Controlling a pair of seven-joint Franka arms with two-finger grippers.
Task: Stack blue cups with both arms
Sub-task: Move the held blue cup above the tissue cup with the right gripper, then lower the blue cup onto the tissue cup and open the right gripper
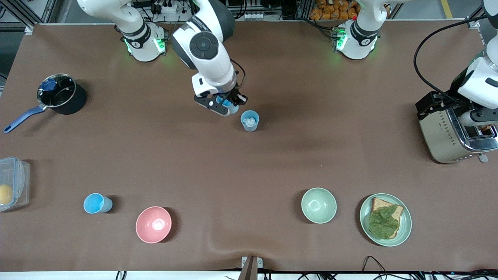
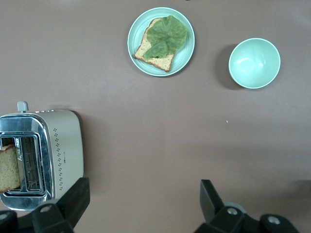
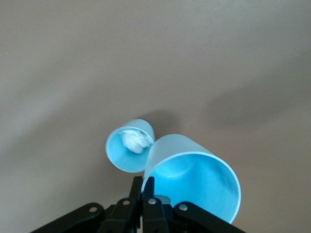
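Over the middle of the brown worktop (image 1: 272, 163), toward the robots' bases, the right pincer (image 1: 225, 104) hangs in the air with its fingers pinched on the rim of a blue cup (image 3: 194, 179), which it carries tilted. Just beside it, a second blue cup (image 1: 249, 120) stands upright on the worktop with a small white lump inside (the right wrist view shows the lump (image 3: 136, 141) clearly), and the held cup sits close above and beside that one without being set into it. A third blue cup (image 1: 97, 203) rests well apart, near the front camera at the right arm's end of the worktop, close to a pink bowl (image 1: 153, 224). The left arm waits at its own end, its left pincer (image 2: 146, 204) hovering beside a silver toaster (image 2: 41, 158) with fingers spread wide and nothing between them; a slice of bread shows in one toaster slot. A pale green bowl (image 1: 318, 205) and a green plate (image 1: 404, 229) carrying toast topped with a lettuce leaf lie near the front camera, side by side. A dark saucepan (image 1: 62, 95) with a blue handle sits toward the right arm's end, and a clear plastic container (image 1: 13, 182) lies at that end's edge.
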